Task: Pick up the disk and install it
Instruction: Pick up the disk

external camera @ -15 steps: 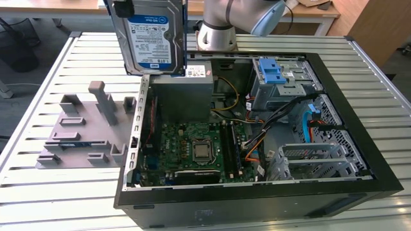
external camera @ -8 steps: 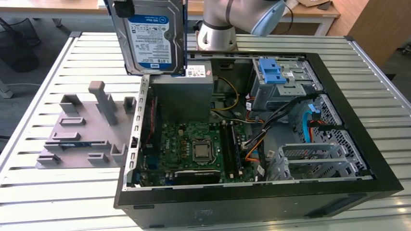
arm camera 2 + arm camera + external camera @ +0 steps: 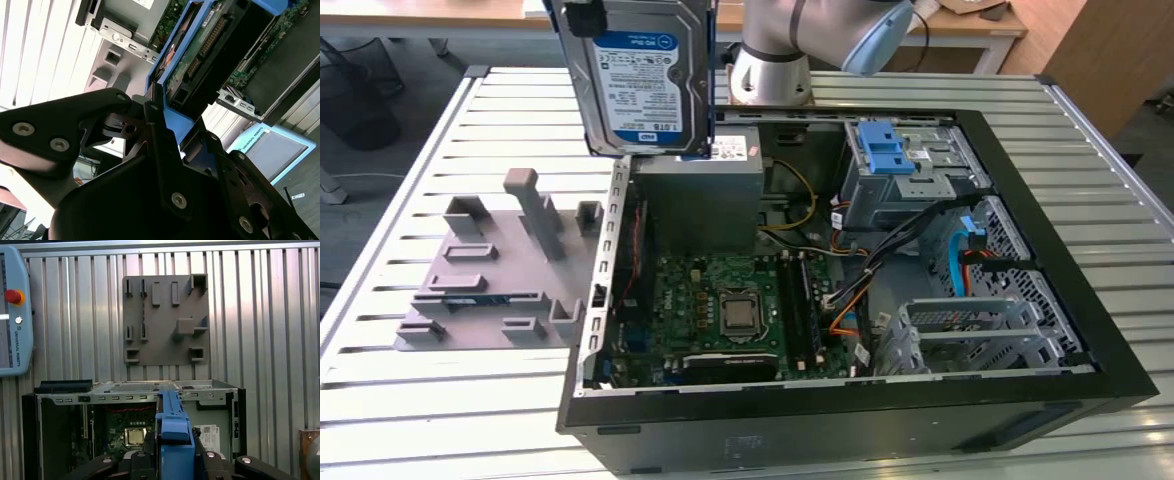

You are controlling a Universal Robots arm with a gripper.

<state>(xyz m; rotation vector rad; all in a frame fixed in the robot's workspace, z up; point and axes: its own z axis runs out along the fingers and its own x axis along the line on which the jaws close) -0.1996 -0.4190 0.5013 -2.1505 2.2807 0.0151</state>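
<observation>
Second wrist view has the gripper (image 3: pixel 175 125) closed on the disk (image 3: pixel 200 45): black fingers (image 3: pixel 155 112) press the blue carrier from either side, so the drive's green circuit-board face stays untouched. That hold on the plastic frame looks chosen to spare the board and the label. In the first wrist view the carrier's blue edge (image 3: pixel 175 435) stands up between the fingers, over the open case (image 3: pixel 135 387). In the exterior view the disk (image 3: pixel 647 70) hangs on edge in the air, label toward the camera, its lower edge over the grey power supply (image 3: pixel 700 185) at the case's far corner. It is well above the case wall (image 3: pixel 1067 250), touching nothing else. The drive cage (image 3: pixel 907 190) with its blue latch (image 3: pixel 881 150) sits further toward the exterior view's right. The grey slotted plate (image 3: pixel 467 270) lies on the table (image 3: pixel 400 400) toward the exterior view's left. As I judge it, the pick-up is done and the install is not.
</observation>
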